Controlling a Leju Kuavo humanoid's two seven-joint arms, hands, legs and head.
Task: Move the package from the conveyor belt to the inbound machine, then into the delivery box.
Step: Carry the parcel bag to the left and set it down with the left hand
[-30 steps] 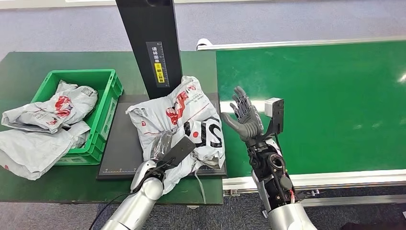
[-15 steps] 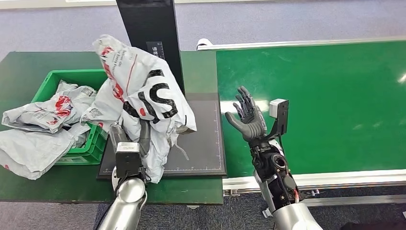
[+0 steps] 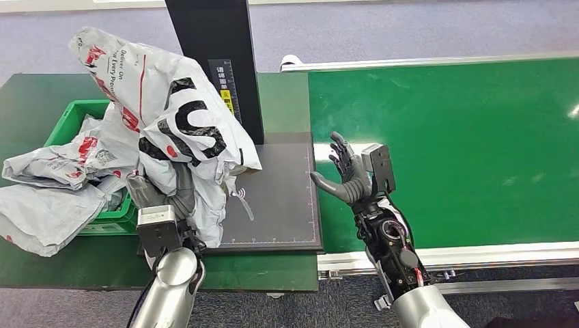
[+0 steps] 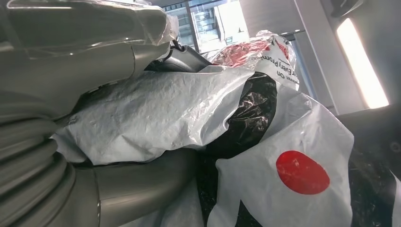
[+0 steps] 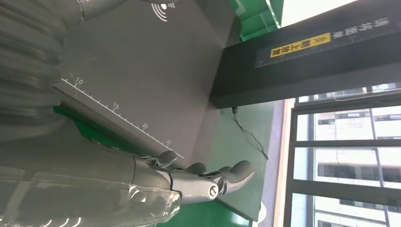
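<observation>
Fingers on our left hand [image 3: 179, 199] stayed clamped on the package [image 3: 160, 116]; since the earlier frame we'd swung it from frame centre toward upper left, partly above the green delivery box [image 3: 77, 113], baring more of the inbound machine's dark plate [image 3: 280, 198]. Right hand [image 3: 348, 174] stayed open-palmed, empty, centre-right at the conveyor belt [image 3: 471, 143] edge.

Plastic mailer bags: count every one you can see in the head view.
3: one package held up by the left hand; one in the green crate; one draped over its front. More may be hidden.
</observation>
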